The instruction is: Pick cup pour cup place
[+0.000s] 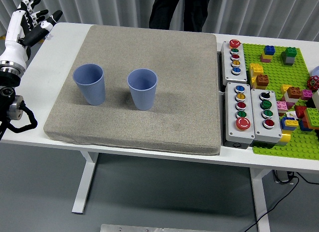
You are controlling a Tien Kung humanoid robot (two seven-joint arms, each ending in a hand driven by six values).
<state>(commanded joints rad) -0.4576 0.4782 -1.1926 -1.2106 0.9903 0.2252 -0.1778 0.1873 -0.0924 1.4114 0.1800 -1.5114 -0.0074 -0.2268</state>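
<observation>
White table, grey mat (164,92) giving both blue cups grip: left cup (89,84) and right cup (142,88) stand upright, apart. I see my left hand (27,22) raised beside the mat, fingers spread, empty, presumably staged for picking

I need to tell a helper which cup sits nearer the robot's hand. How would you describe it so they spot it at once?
Find the grey mat covering most of the white table. Two upright blue cups stand on its left half, apart from each other. The one you want is the left cup, close to the mat's left edge and nearest the robot's left hand; the right cup stands nearer the mat's middle.
</observation>
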